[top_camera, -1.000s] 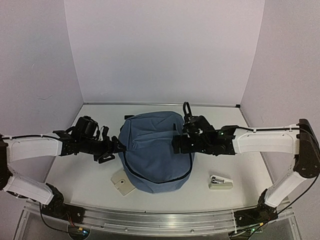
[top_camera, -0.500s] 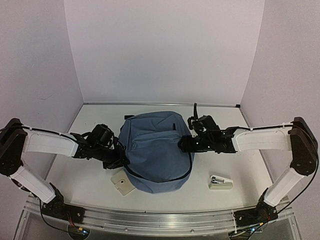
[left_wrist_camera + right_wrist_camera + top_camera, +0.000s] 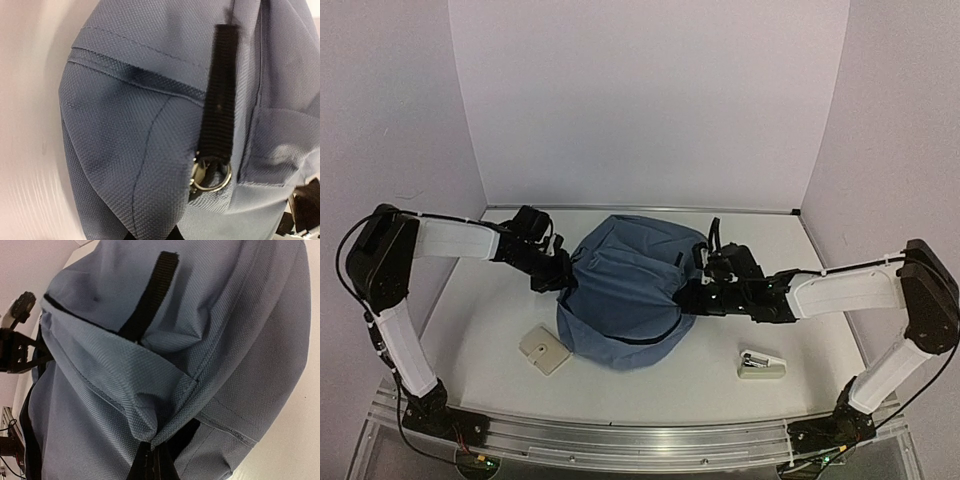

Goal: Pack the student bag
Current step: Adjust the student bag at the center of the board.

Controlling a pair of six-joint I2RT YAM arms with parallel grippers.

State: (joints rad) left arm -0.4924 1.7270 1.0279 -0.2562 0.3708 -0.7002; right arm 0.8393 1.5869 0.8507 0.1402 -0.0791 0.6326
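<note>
Both clamped tight on student bag (image 3: 620, 295) (opposite sides): left claw (image 3: 564, 284), right claw (image 3: 684, 298).

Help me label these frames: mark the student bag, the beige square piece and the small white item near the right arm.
student bag (image 3: 620, 298), top view, middle of its blue front panel.
beige square piece (image 3: 543, 350), top view, its centre.
small white item (image 3: 761, 365), top view, middle of its body.

The student bag (image 3: 620, 295) is slate-blue with black straps (image 3: 221, 95); cream box (image 3: 543, 350), white table (image 3: 480, 350).
</note>
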